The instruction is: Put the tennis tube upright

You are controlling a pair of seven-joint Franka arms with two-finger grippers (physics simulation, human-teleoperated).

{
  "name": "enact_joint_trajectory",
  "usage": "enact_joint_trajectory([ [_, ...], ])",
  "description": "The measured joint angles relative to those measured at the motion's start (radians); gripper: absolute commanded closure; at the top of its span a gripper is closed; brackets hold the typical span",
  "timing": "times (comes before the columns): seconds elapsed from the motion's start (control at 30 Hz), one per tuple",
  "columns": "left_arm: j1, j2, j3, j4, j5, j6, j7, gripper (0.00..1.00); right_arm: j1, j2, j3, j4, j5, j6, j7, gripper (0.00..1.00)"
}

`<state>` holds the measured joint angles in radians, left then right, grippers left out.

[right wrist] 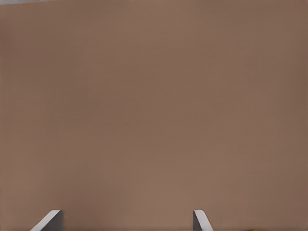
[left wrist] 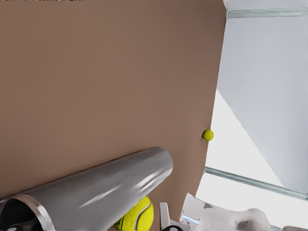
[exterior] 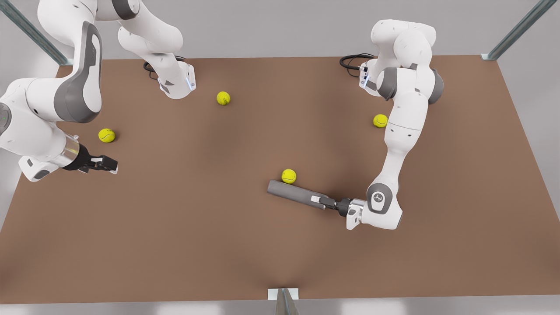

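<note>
The tennis tube (exterior: 292, 192) is seen lying flat on the brown table (exterior: 197, 236), a little toward the front view's right of the middle. Its end toward the front view's right is close by the left gripper (exterior: 318, 201), whose fingers are wide open. A tennis ball (exterior: 288, 176) is set against the far side of the tube, near its free end.

In the left wrist view, the tube (left wrist: 103, 187) is shown from close by: a silvery rim around an open, dark mouth, and a grey metallic wall running away from the camera. The same ball (left wrist: 137, 215) is seen tucked under the tube's side, which the front view gives less plainly. A second ball (left wrist: 208, 135) is caught at the table's edge farther off.

The right gripper (exterior: 104, 164) is held low over the table at the front view's left, well apart from the tube; this arm waits. In the right wrist view two fingertips (right wrist: 49, 221) are shown set wide apart over bare table (right wrist: 154, 106).

Farther back in the front view, a ball (exterior: 106, 135) lies near the right gripper, another (exterior: 380, 120) beside the left arm, and one (exterior: 223, 98) toward the far edge.
</note>
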<state>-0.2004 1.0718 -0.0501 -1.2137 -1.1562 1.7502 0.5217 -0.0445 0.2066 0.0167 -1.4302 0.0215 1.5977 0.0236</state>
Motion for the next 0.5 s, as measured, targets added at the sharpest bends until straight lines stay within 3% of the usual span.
enact_joint_trajectory([
  [0.4,0.013,-0.043,-0.004,-0.008,-0.081,-0.056,0.008,0.02,0.002,0.002,0.0,0.0,-0.001,0.008,0.006,0.0],
  [0.43,0.013,-0.05,-0.003,-0.013,-0.083,-0.06,0.007,0.26,0.003,0.002,0.0,0.0,-0.001,0.008,0.007,0.0],
  [0.47,0.013,-0.055,-0.003,-0.017,-0.084,-0.063,0.007,0.43,0.004,0.002,0.0,-0.001,-0.001,0.009,0.007,0.0],
  [0.5,0.013,-0.056,-0.002,-0.018,-0.084,-0.066,0.006,0.52,0.004,0.002,0.0,-0.001,-0.001,0.01,0.008,0.0],
])
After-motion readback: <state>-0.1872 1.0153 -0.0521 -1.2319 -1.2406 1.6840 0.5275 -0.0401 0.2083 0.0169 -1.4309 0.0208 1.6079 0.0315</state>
